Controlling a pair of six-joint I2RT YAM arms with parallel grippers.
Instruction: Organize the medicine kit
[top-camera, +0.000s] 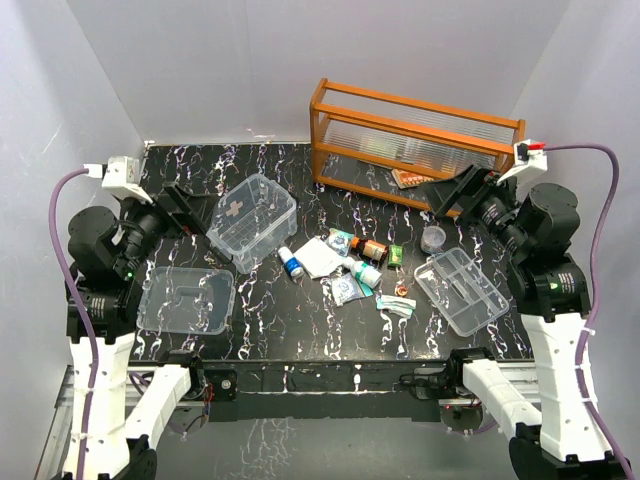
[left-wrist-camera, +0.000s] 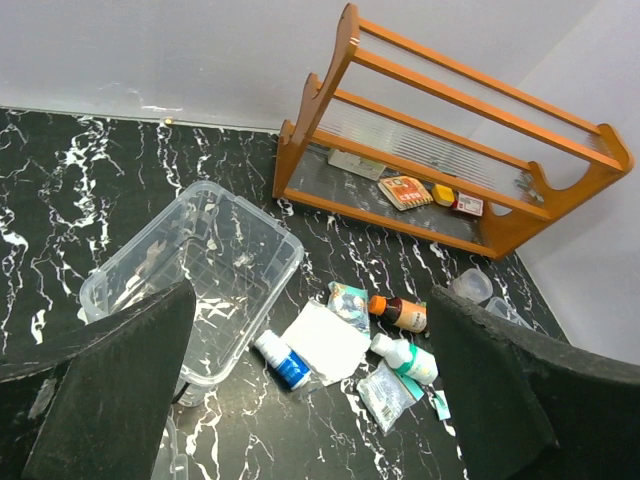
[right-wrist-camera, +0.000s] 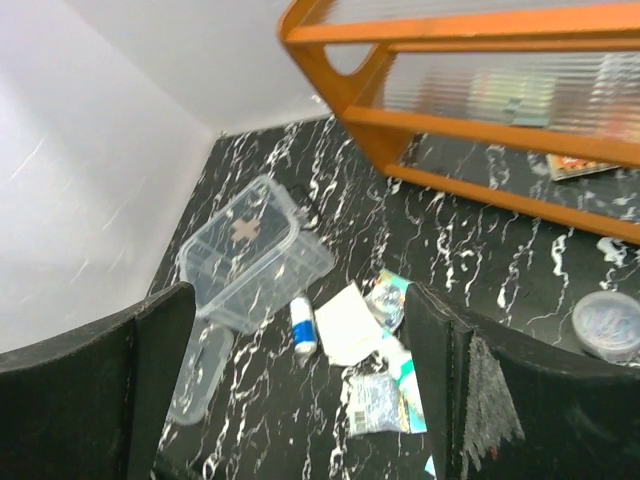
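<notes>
The medicine kit is a clear box with a beige cross, tipped on its side at the table's back left; it also shows in the left wrist view and the right wrist view. Its clear lid lies flat at the front left. Loose medicines lie at the centre: a blue-labelled bottle, a white pad, a brown bottle, a white bottle, sachets. My left gripper is open and empty, left of the kit. My right gripper is open and empty, near the rack.
An orange wooden rack with ribbed glass stands at the back right and holds small packs. A clear divided tray lies at the front right, a small round clear tub behind it. White walls enclose the black marbled table.
</notes>
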